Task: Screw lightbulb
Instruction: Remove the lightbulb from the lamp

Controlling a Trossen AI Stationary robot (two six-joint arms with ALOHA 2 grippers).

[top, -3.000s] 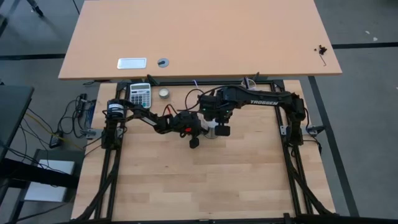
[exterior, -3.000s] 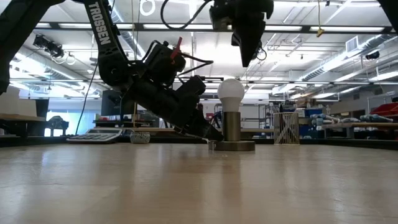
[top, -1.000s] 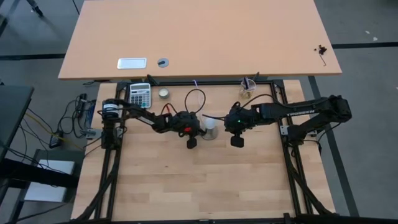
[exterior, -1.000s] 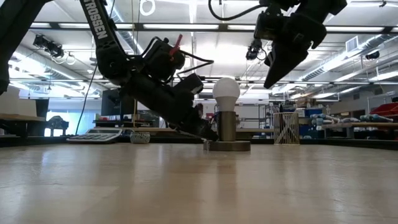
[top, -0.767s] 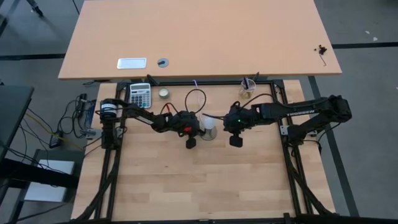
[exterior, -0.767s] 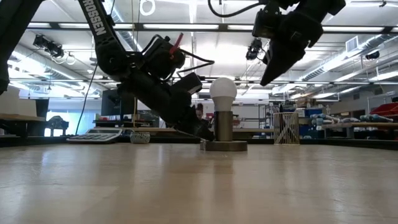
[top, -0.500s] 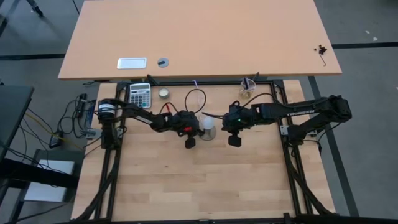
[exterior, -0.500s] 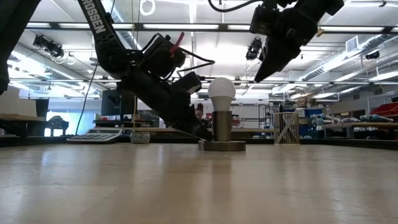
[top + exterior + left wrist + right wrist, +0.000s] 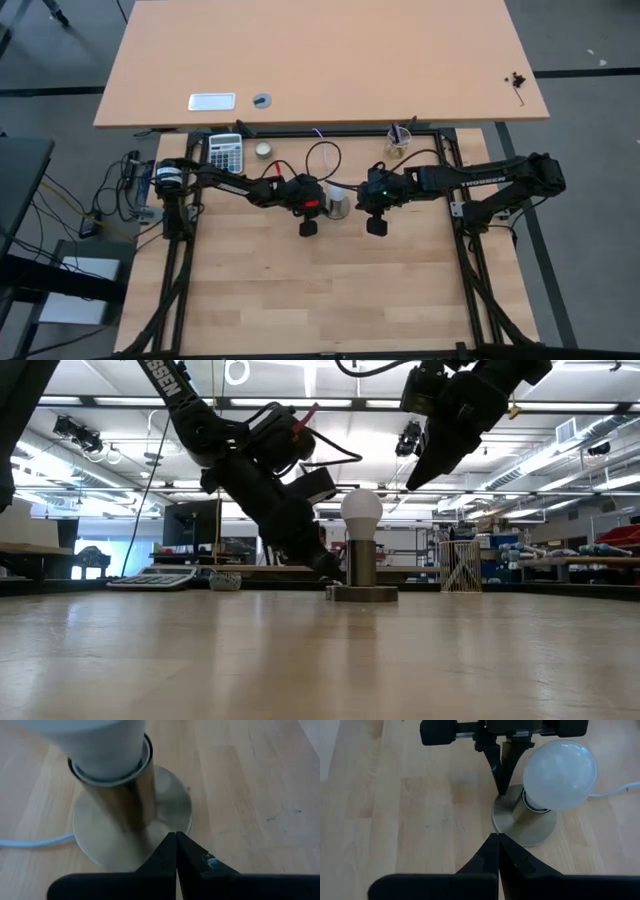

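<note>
Lightbulb (image 9: 361,509) seated upright in metal socket (image 9: 361,565), globe up, on round base (image 9: 172,807) near middle of table (image 9: 330,290), closer to far edge. Thin white cord (image 9: 30,842) leading off from base. Left pincer (image 9: 176,838) clenched, empty, tips down at rim of base on bulb's left side; contact with base not clear. Right pincer (image 9: 497,838) clenched, grasping nothing, raised above table level just right of bulb, apart from it. Calculator (image 9: 226,152) and small round tin (image 9: 263,150) near far-left corner; small cup (image 9: 398,137) by far edge, right of centre.
</note>
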